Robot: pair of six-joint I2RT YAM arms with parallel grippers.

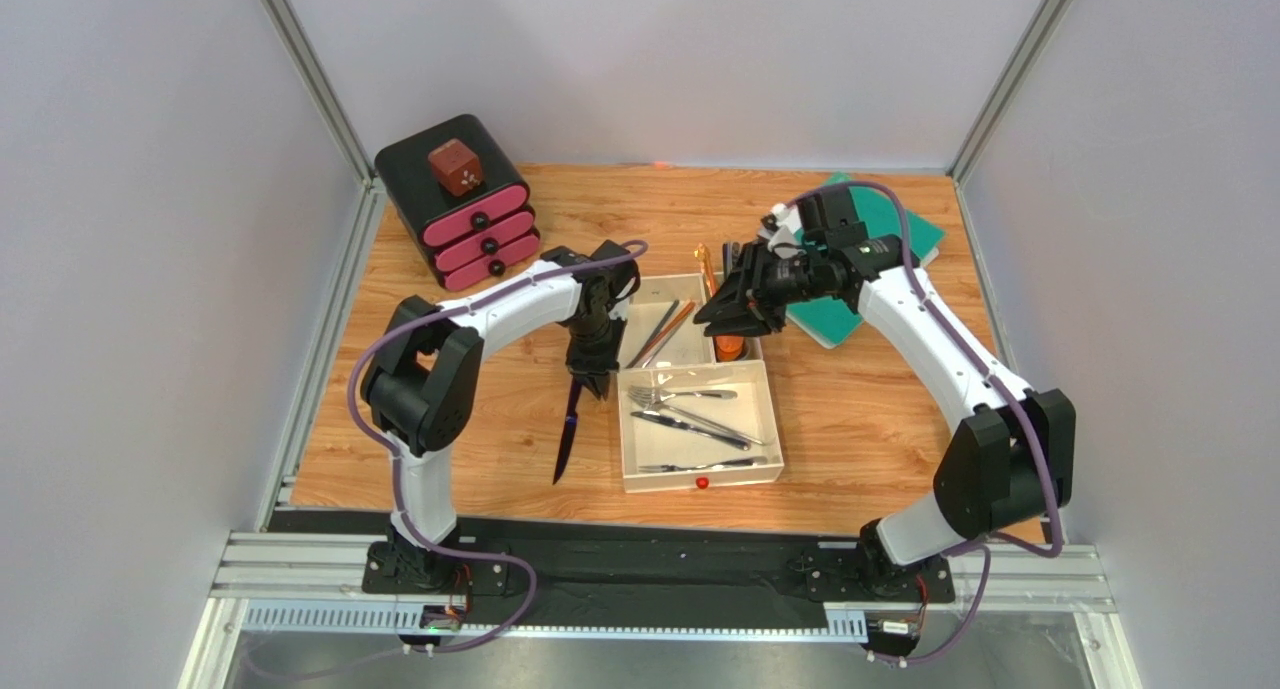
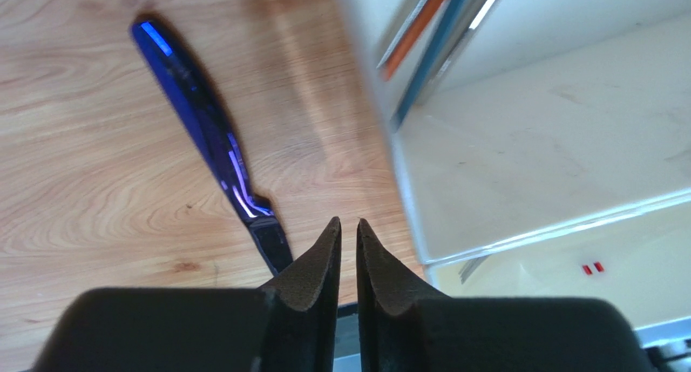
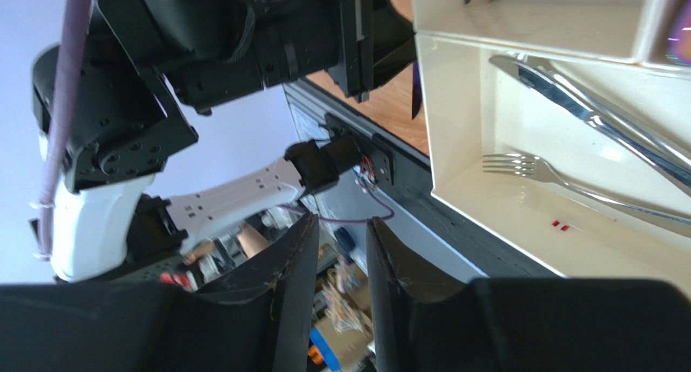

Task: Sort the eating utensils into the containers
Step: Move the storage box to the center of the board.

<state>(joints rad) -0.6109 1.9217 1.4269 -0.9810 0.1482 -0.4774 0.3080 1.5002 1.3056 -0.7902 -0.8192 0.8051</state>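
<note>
I see the wooden table fenced by grey walls on 3 sides, so the only edge I have free is the near one, where the 2 arm bases sit. The widest bare wood lies right of the tray and in the near left corner.

The left arm bends in from the left. The left gripper hangs just off the tray's left wall, over the top end of the blue-purple knife. The right arm arcs in from the right, and the right gripper sits above the tray's far right compartment.

The cream tray lies mid-table with its red dot on the near rim. Its large near compartment holds several silver utensils. The far left small compartment holds slim sticks, orange and dark. An orange item shows under the right gripper, but I cannot make out what it is.

The black box with pink drawers fills the far left corner. A teal flat object lies far right, partly under the right arm.

The knife rests flat on the wood, outside the tray, running alongside its left wall.

A gold utensil sticks out of the tray's far right compartment.

On the left wrist camera the fingers stand a slit apart with nothing between them. On the right wrist camera the fingers are likewise slightly parted and empty.
</note>
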